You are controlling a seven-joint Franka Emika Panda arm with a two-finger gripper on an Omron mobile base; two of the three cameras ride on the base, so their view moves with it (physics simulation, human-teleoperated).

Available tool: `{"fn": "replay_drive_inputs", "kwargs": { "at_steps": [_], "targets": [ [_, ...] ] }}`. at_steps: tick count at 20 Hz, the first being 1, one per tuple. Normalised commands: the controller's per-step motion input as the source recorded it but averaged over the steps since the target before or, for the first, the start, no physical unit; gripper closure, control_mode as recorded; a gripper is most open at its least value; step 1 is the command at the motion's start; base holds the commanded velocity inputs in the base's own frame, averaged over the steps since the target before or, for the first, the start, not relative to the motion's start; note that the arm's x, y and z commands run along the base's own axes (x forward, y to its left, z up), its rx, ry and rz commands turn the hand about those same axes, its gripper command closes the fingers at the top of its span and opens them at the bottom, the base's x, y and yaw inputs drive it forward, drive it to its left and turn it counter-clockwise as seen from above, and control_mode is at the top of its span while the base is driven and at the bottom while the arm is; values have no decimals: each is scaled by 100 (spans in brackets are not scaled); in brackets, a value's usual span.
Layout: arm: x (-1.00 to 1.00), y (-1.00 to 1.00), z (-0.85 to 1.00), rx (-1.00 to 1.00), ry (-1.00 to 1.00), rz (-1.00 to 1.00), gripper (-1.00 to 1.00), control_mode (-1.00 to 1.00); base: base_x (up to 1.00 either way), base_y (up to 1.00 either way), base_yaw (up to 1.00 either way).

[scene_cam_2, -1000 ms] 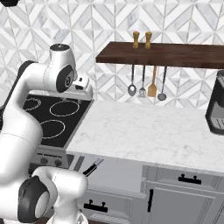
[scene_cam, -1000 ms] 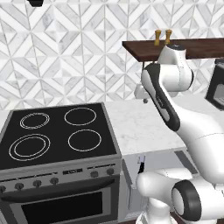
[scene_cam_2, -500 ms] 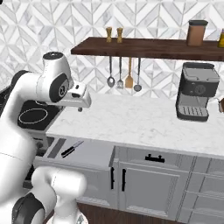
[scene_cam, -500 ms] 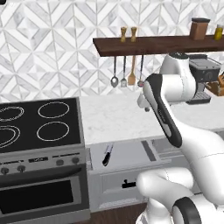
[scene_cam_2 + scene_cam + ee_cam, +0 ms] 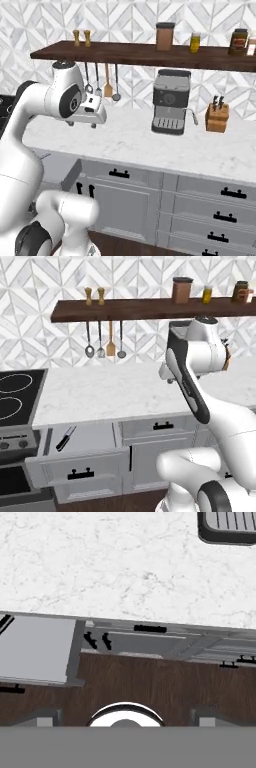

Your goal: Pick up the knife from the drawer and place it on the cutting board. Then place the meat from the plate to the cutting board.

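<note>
The arm is standing tall over the white tabletop (image 5: 115, 393), with its elbow bent and its hand held up high, well above the stone. The end effector (image 5: 84, 123) is pointing down at the tabletop, near the hanging spoons (image 5: 89, 80) in the right base view. Its two fingers (image 5: 93, 125) are standing wide apart and are holding nothing. In the left base view the drawer (image 5: 75, 453) is hanging open beside the stove (image 5: 15, 401), and the knife (image 5: 66, 438) is lying inside it, near its left end, with its black handle toward the front. In the hand view the open drawer is showing at the left, and the knife's tip (image 5: 5, 623) is peeking in at the left edge. A coffee machine (image 5: 170, 102) and a knife block (image 5: 217, 116) are sitting on the tabletop, off to the right. Compared with the pictures from a moment ago, both base views are looking farther to the right: the stove is sliding off to the left edge, and the coffee machine is coming more into sight. The whole picture is shifting, so the cameras are moving, not the things.
</note>
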Motion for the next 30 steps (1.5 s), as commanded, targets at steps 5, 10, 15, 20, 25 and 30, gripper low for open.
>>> {"fn": "replay_drive_inputs", "kwargs": {
  "at_steps": [5,10,15,20,25,30],
  "targets": [
    [0,0,0,0,0,0,-100,100,10,-55,61],
    [0,0,0,0,0,0,-100,100,1,-12,82],
    [0,0,0,0,0,0,-100,100,0,-20,80],
    [0,0,0,0,0,0,-100,100,0,-43,72],
    [0,0,0,0,0,0,-100,100,0,-68,61],
    [0,0,0,0,0,0,-100,100,-40,-87,32]
  ]
}}
